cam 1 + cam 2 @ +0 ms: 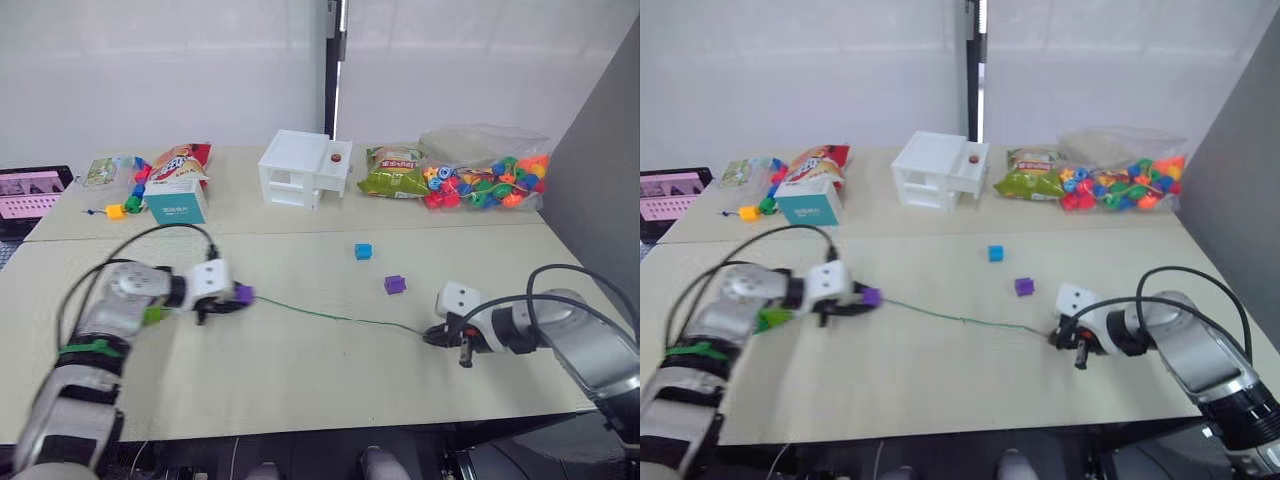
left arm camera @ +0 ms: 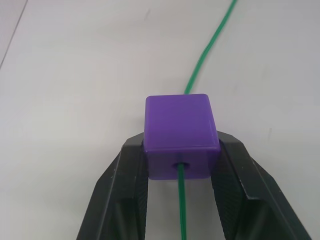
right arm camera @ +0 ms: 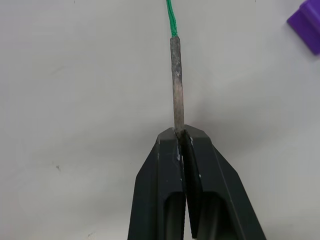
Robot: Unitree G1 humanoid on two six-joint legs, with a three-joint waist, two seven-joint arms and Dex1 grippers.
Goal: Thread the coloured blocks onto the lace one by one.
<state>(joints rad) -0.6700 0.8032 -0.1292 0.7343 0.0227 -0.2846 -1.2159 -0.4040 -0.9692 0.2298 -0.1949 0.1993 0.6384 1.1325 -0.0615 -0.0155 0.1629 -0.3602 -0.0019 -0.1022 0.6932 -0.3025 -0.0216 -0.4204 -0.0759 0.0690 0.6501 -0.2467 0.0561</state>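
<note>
The pale tabletop (image 1: 330, 380) carries the thin green cord lace (image 1: 330, 316), strung between both grippers. The left gripper (image 2: 181, 165) clamps a threaded purple plastic cube (image 2: 181, 134); the right gripper (image 3: 182, 137) pinches the stiff brownish tip (image 3: 176, 82). Pulling unevenly could slip that tip free (thin purchase). Another purple cube (image 1: 394, 284) lies near the right gripper.

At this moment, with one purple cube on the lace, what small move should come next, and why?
Probably the left gripper should slide the purple cube further along the lace, away from the tip. The cord already runs through the cube's hole, the right gripper pinches the tip, and the blue cube and second purple cube lie loose on the table.
</note>
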